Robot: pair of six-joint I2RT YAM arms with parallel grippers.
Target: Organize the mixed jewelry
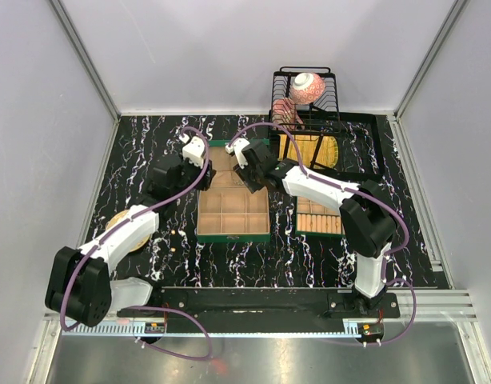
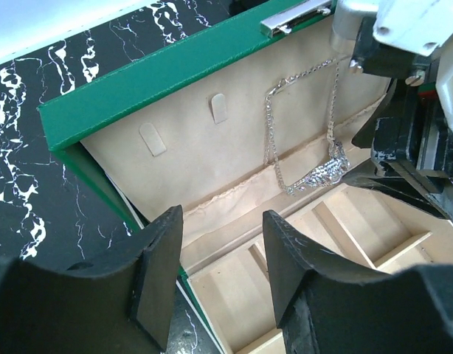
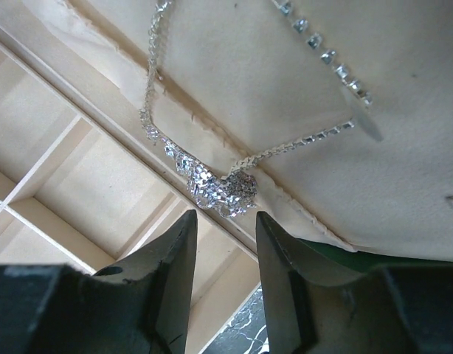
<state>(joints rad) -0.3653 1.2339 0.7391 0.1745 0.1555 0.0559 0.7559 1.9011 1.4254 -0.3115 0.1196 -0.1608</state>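
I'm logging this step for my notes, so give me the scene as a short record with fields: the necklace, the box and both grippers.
jewelry: silvery necklace hanging against the lid's beige lining, its sparkly centre at the lining's lower edge
container: green box, lid up; the compartments seen by the wrist cameras look empty
left arm: left gripper open, nothing between the fingers, near the box's corner
right arm: right gripper open, tips just below the necklace's centre, not gripping it
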